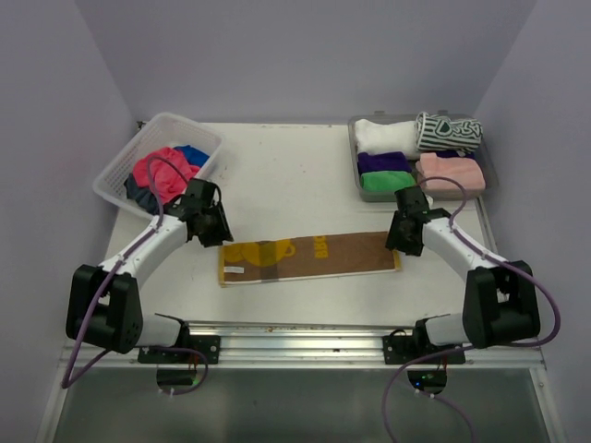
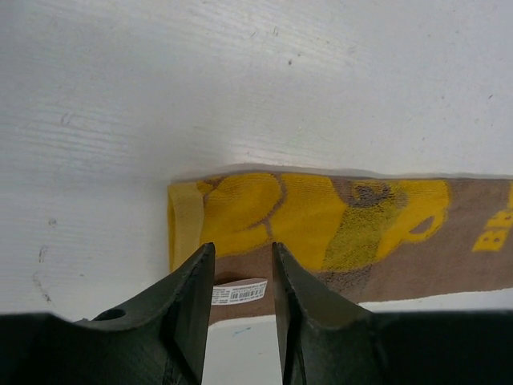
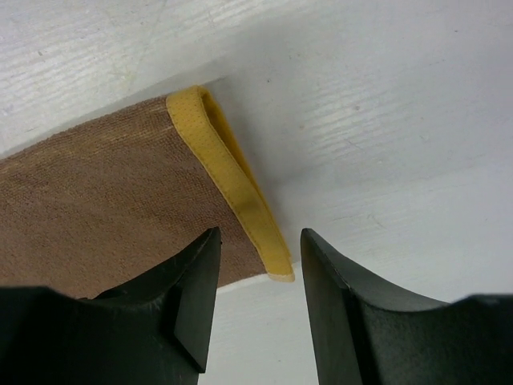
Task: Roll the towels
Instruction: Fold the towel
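Tray (image 1: 355, 138): roughly five towels (image 1: 448, 132) rolled, count unclear. Yellow-brown towel (image 1: 309, 260) flat on table (image 1: 295, 175), unrolled. Basket (image 1: 115, 175) holds more. Left pincer (image 1: 214, 229), right pincer (image 1: 399, 242) part-open, empty.

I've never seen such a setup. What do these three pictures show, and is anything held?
Two robot arms stand bolted to a table. The wide picture looks down from above; the other two come from cameras on each wrist, so the dark prongs are that arm's own claw. A yellow-and-brown towel lies flat as a long strip. The left claw hovers open at one end, the right claw open at the other; neither holds anything. The white basket holds loose towels; the grey tray holds rolled towels.
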